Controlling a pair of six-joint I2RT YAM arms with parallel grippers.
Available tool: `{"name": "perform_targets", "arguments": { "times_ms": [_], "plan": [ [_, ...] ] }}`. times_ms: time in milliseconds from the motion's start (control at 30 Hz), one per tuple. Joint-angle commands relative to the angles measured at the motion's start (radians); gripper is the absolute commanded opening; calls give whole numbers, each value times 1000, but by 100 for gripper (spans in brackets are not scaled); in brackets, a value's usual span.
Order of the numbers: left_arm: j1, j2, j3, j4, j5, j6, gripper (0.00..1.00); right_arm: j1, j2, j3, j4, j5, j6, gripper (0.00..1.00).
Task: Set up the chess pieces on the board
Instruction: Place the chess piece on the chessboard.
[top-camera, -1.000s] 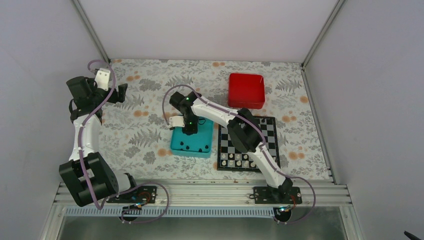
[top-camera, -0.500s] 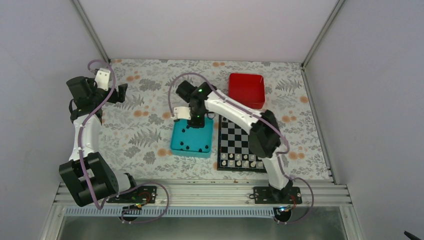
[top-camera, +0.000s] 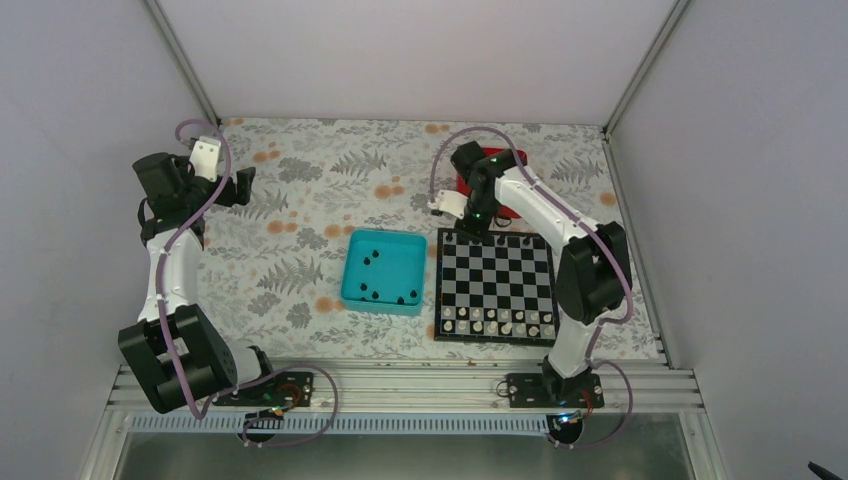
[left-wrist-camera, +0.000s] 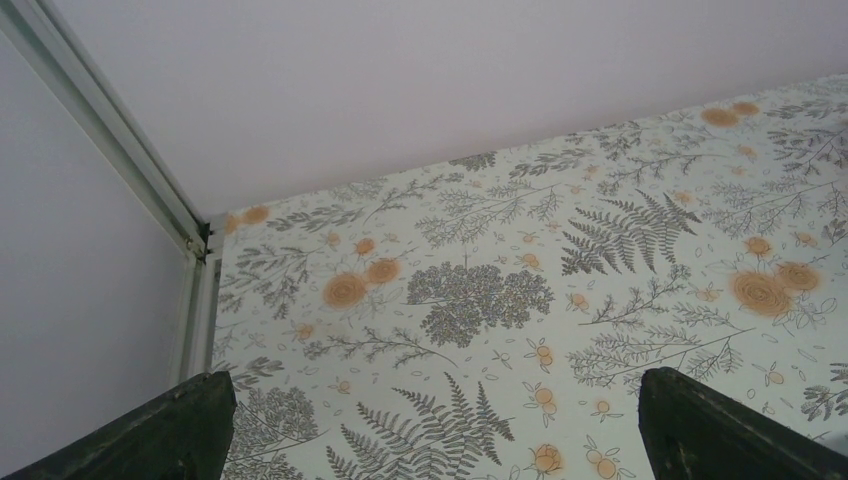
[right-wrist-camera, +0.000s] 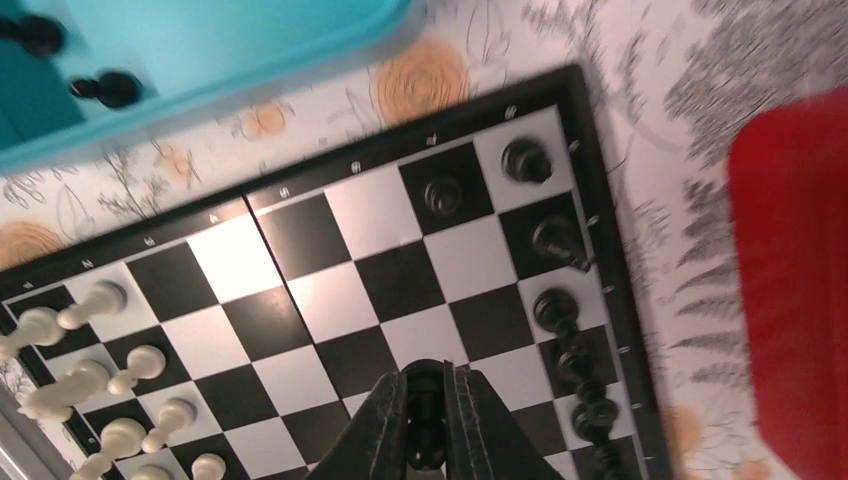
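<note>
Chess piece (right-wrist-camera: 424, 430): black, clamped in the right tool (right-wrist-camera: 425, 400), over the board's (top-camera: 495, 280) far rows.
Right tool: fingers together on that piece.
Other black pieces (right-wrist-camera: 527, 160): along the board's far edge; more in the teal tray (top-camera: 395, 262) left of the board.
Left tool (left-wrist-camera: 435, 385): fingers apart, well left of the board.

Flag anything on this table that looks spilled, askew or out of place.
Nothing stands out. The flat black-and-grey checkered chessboard lies square beside the teal square tray, the tiny black chess pieces already on the board stand within their squares, and the right end effector holds one more black piece neatly above it.
</note>
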Motion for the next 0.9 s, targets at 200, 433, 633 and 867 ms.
{"name": "perform_targets", "arguments": {
  "times_ms": [200, 433, 633, 867],
  "plan": [
    [9, -3, 6, 10, 28, -3, 100, -60, 33, -167, 162, -78, -14, 11],
    [9, -4, 3, 9, 21, -1, 100, -63, 95, -154, 205, -93, -15, 13],
    [9, 3, 3, 12, 20, -1, 100, -65, 131, -143, 206, -80, -17, 13],
    [9, 7, 3, 15, 23, -2, 100, -77, 151, -141, 202, -68, -18, 13]
  ]
}}
